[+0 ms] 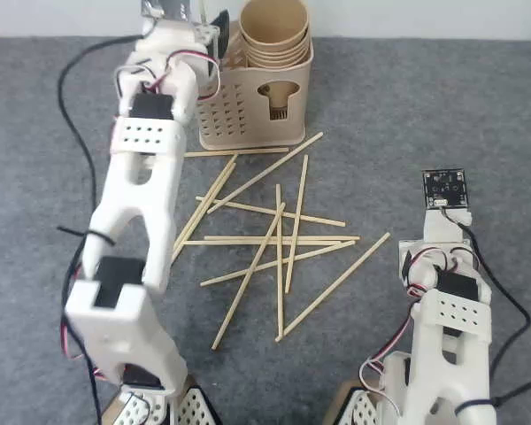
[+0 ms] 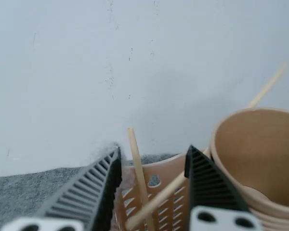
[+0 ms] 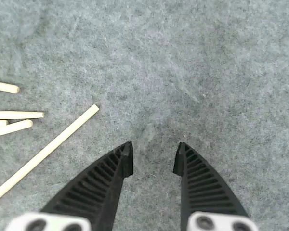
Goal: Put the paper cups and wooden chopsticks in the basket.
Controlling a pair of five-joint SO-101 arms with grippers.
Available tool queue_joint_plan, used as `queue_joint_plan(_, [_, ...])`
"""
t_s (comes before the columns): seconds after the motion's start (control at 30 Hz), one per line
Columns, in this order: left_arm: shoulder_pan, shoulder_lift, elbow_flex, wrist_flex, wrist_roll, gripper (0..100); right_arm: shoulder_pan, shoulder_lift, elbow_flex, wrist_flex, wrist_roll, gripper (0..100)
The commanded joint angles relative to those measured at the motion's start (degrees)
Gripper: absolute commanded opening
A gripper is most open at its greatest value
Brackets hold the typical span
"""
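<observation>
A tan slotted basket (image 1: 252, 111) stands at the back of the grey mat with stacked paper cups (image 1: 274, 31) in it. Several wooden chopsticks (image 1: 279, 243) lie crossed on the mat in front of it. My left gripper (image 2: 151, 156) hangs open over the basket's (image 2: 159, 207) left part. Between its fingers, untouched, one chopstick stands in the basket and another slants across it, passing behind the top cup (image 2: 257, 154). In the high view this gripper (image 1: 205, 25) is at the basket's far left corner. My right gripper (image 3: 154, 156) is open just above bare mat, with chopstick ends (image 3: 48, 147) off to one side.
The right arm (image 1: 451, 310) stands at the front right, its wrist board (image 1: 445, 189) right of the chopstick pile. The left arm (image 1: 142, 177) stretches along the pile's left side. A pale wall (image 2: 135, 62) rises behind the basket. Black cables (image 1: 75, 133) trail at the left.
</observation>
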Motion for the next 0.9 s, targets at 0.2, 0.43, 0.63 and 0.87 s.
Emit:
queue_joint_plan(0.2, [-0.35,-26.37,-2.95,30.59,0.97,21,-4.00,-2.07,-10.90,11.38,-9.23,15.8])
queue_joint_plan(0.43, [-0.44,-34.29,-2.86,43.78,1.05,21,-12.26,-1.71,-18.37,20.44,-12.84,15.8])
queue_joint_plan(0.63, [-6.42,-34.37,0.04,45.36,1.05,21,-11.47,-2.15,-18.37,20.44,-12.66,15.8])
queue_joint_plan(0.87, [-6.42,-34.81,14.90,46.86,1.05,21,-6.64,-1.54,-18.90,14.55,-13.45,15.9])
